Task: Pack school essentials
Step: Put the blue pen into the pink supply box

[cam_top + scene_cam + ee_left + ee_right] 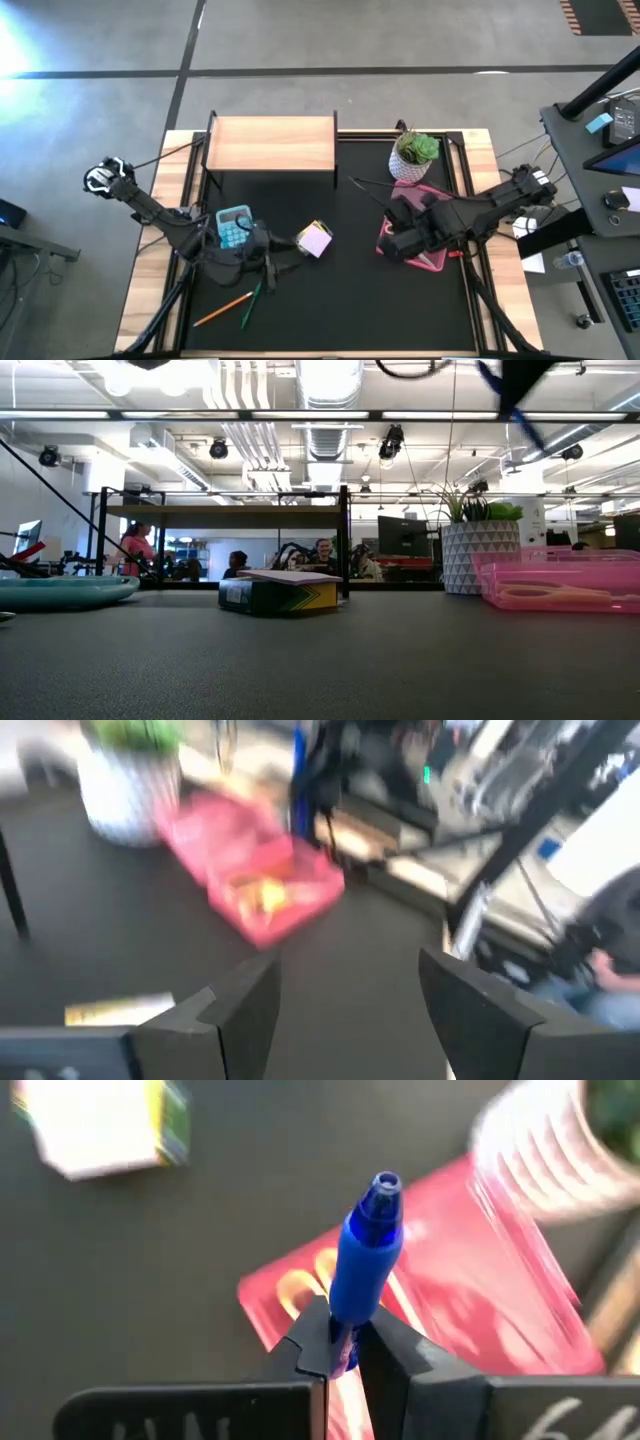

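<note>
My right gripper [345,1330] is shut on a blue pen [365,1245] above the pink case [432,258], [480,1270], which lies flat on the black mat with yellow-handled scissors [300,1290] inside. In the low view the pen [515,410] shows slanted, high above the table. My left gripper [345,985] is open and empty, near the teal calculator [235,226] and the yellow-pink sticky-note block [315,240]. An orange pencil [225,310] and a green pen [250,303] lie flat near the table's front left. My right gripper pinches the blue pen between its two fingers at one end of the barrel [345,1320]. The rest of the pen sticks out ahead of the fingertips. The pen is lifted clear, above the pink case.
A potted green plant [414,158] stands just behind the pink case. A wooden shelf [270,143] stands at the back middle. The mat's middle [350,290] holds the sticky-note block. People sit in the room behind the table [320,555].
</note>
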